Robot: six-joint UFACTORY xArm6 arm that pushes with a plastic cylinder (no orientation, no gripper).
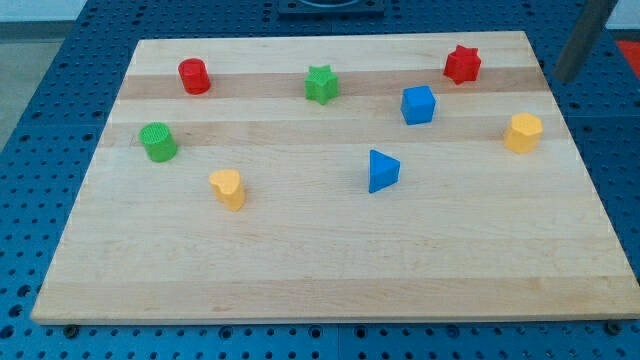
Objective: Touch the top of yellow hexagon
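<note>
The yellow hexagon [523, 132] stands near the right edge of the wooden board [330, 270]. My tip [564, 78] shows at the view's upper right, at the end of a dark rod that slants down from the top edge. It sits just past the board's right edge, up and to the right of the yellow hexagon, and apart from it. The red star [462, 64] lies to the tip's left.
A blue cube [418, 104] and a blue triangle [382, 170] lie left of the hexagon. A green star [321, 84], a red cylinder [194, 76], a green cylinder [158, 142] and a yellow heart [228, 188] lie further left. A blue perforated table surrounds the board.
</note>
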